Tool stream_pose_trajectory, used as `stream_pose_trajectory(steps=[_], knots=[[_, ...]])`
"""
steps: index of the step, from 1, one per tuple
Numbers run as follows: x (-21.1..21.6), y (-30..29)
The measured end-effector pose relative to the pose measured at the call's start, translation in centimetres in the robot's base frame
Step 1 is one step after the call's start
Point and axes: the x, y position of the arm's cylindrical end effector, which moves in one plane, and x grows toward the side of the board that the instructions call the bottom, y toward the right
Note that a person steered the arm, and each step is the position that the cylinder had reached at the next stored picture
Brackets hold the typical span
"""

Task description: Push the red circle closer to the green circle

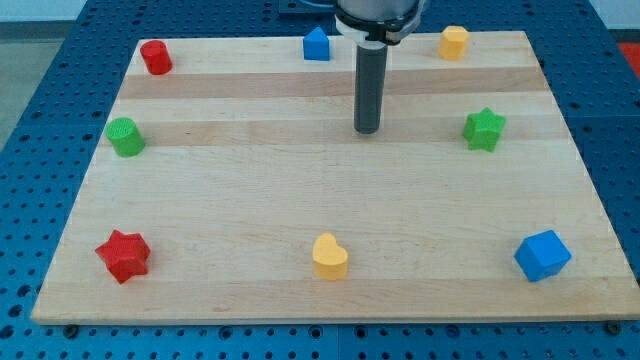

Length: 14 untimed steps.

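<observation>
The wooden board lies on a blue perforated table and carries eight blocks, all set near its edges.

**Tool.** The arm ends in a straight dark rod; there are no jaws on it, so no open or closed state applies. My tip sits on the board in the upper middle, slightly toward the view's right of centre. It touches no block.

**Task blocks.**
- The red circle stands at the board's top-left corner.
- The green circle stands near the left edge, below the red circle and slightly further to the view's left. The two are near each other but apart, with bare wood between them.
- My tip is well apart from both — they lie far toward the view's left of it.

**Other blocks.**
- Blue house-shaped block: top edge, up and to the left of my tip — the closest block to it.
- Yellow hexagon-like block: top edge, toward the right.
- Green star: right side, level with my tip.
- Blue cube: bottom-right corner.
- Yellow heart: bottom edge, centre.
- Red star: bottom-left corner.
</observation>
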Motion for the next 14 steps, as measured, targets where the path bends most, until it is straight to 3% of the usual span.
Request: stream_pose_trajectory(steps=[2, 4, 5, 6, 8, 9, 11, 14], knots=[[2.1, -0.5], [5.5, -8.0], [5.5, -8.1], [3.5, -8.1], [-10.6, -11.7], [-11.5, -17.1], [-18.2, -19.2], [-18.8, -25.4]])
